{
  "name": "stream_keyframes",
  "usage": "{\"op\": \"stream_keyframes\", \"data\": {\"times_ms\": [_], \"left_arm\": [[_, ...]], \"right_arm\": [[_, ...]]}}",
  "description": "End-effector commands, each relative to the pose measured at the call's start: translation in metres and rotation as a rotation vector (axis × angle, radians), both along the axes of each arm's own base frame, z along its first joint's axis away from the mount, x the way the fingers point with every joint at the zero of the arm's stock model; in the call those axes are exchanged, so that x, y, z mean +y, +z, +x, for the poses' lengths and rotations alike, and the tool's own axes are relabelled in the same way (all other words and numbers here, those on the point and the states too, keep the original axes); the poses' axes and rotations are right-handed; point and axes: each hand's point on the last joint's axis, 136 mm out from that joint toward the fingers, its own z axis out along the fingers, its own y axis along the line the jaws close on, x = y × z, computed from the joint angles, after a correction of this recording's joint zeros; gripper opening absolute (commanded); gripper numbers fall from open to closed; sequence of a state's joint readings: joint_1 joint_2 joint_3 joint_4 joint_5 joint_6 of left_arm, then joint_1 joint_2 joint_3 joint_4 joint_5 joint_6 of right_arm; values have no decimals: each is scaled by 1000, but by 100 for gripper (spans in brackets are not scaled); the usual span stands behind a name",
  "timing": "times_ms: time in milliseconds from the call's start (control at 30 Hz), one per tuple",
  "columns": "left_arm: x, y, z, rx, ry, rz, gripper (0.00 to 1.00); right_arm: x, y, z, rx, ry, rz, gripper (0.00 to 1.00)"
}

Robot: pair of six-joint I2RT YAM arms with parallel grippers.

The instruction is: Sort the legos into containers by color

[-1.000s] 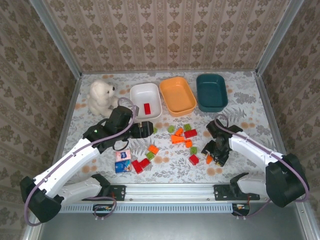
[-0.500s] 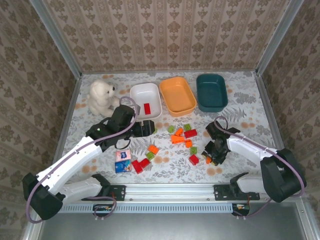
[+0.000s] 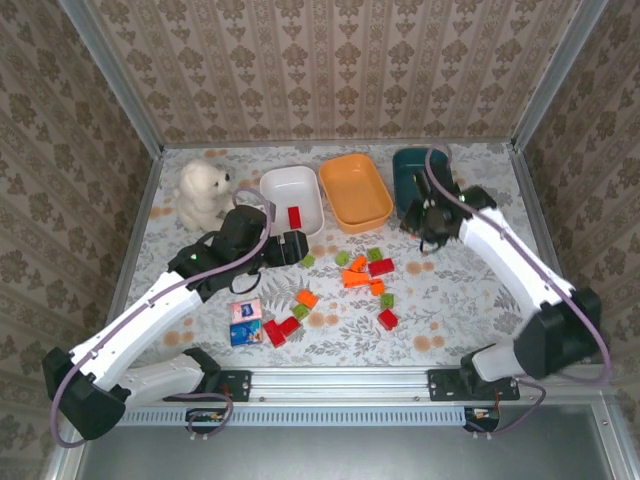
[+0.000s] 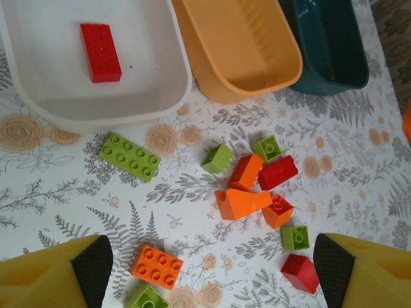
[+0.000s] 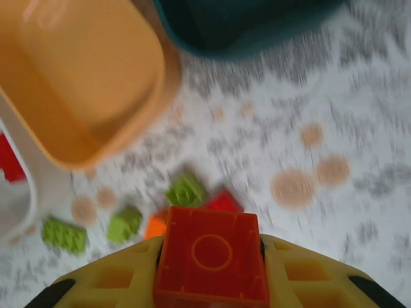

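Observation:
My right gripper (image 3: 424, 216) hangs over the table just in front of the dark teal container (image 3: 410, 175), shut on an orange lego (image 5: 212, 256). The orange container (image 3: 355, 190) stands to its left. The white container (image 3: 285, 192) holds one red lego (image 3: 295, 217). My left gripper (image 3: 292, 248) is open in front of the white container, with nothing between its fingers (image 4: 93, 263). Below it lie loose legos: a long green one (image 4: 128, 157), an orange wedge (image 4: 243, 204), a flat orange one (image 4: 156, 266), and red ones (image 4: 277, 172).
A white plush bear (image 3: 203, 192) sits at the back left. Two flat printed squares (image 3: 245, 322) lie near the front beside two red legos (image 3: 282, 329). Patterned walls and metal posts close the table in; a rail runs along the near edge.
My right gripper shut on an orange lego near the front right, then rose and swung back toward the teal and orange containers. The left arm has hardly moved.

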State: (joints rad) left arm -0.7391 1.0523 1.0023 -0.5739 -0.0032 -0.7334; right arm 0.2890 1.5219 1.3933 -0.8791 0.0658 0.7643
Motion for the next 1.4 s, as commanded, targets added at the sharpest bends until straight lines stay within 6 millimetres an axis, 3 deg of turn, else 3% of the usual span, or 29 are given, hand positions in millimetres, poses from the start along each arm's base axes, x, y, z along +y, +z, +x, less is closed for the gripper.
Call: {"op": "stream_keyframes", "data": {"times_ms": [0, 133, 300, 533, 667, 733, 800, 867, 933, 1033, 1100, 1200, 1300, 1367], "left_arm": [[-1, 17, 9, -38, 28, -21, 85], [4, 18, 10, -41, 55, -19, 85], [17, 9, 6, -16, 113, -8, 85], [34, -21, -4, 73, 181, 46, 84], [40, -36, -10, 117, 199, 73, 84], [42, -43, -11, 137, 219, 81, 83], [45, -50, -9, 167, 262, 88, 82], [46, -59, -6, 204, 321, 91, 81], [43, -71, -1, 260, 385, 82, 78], [30, -98, 5, 371, 455, 84, 74], [20, -116, 9, 435, 493, 92, 73], [4, -133, 23, 480, 544, 82, 73], [-10, -144, 40, 502, 589, 89, 73], [-14, -147, 46, 515, 631, 132, 74]], "right_arm": [[-22, -19, 47, 47, 31, -97, 32], [-38, -45, 112, 97, -7, -61, 31], [-56, -85, 162, 165, -33, -44, 32], [-70, -144, 180, 268, -86, -8, 35], [-71, -154, 182, 282, -91, 23, 53], [-67, -147, 185, 268, -72, 33, 62], [-63, -127, 189, 223, -46, 35, 66], [-58, -96, 193, 156, -13, 21, 67], [-49, -53, 193, 62, 29, -3, 68], [-27, 6, 181, -97, 97, -26, 68], [-6, 37, 164, -204, 148, -21, 68], [24, 72, 122, -361, 223, -15, 69], [49, 87, 74, -479, 295, 39, 71], [55, 80, 42, -472, 328, 62, 72]]}}
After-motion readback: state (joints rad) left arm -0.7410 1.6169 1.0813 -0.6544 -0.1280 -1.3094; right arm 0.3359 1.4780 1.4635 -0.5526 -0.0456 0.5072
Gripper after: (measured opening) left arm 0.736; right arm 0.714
